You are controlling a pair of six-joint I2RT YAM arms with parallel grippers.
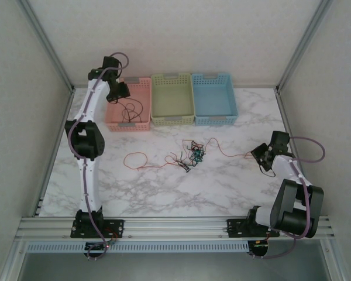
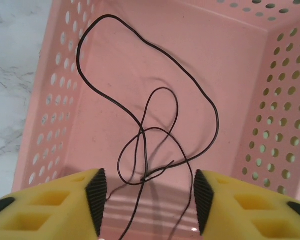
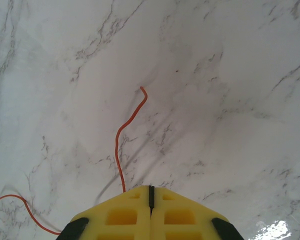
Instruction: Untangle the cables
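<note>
Starting close in, at the right side of the surface (image 3: 230, 100): right fingers (image 3: 151, 202) pressed shut over a red-orange cable (image 3: 118, 150), not gripping it. Could go wrong with a hard tug once it's gripped. Might pull the knot tighter, or drag the whole tangle (image 1: 192, 154) along instead of freeing one strand. Could also lose the cable, so thin and smooth, by letting it slip out. Farther off, left fingers (image 1: 121, 91) wide apart over the pink basket (image 2: 55, 100), holding nothing. Could snag the loose black cable (image 2: 141, 131) when closing or lifting, and haul it out. Might bump the basket wall too, being so close.

Now the look of the cables. All very thin and bendy, like hair. Nearest, the red-orange one: a short tip poking out past the right fingers, the rest running across the surface to the tangle. In the middle of the surface, a small messy knot of black, red-orange and teal-green strands, packed too tight to sort out by eye. Just left of it, another red-orange loop (image 1: 136, 154), lying loose, with a tail reaching toward the knot. Farthest, the black one down in the pink basket, apart from the rest, curled in big loops and crossing itself, beside a green basket (image 1: 172, 121) and a blue basket (image 1: 215, 121).
</note>
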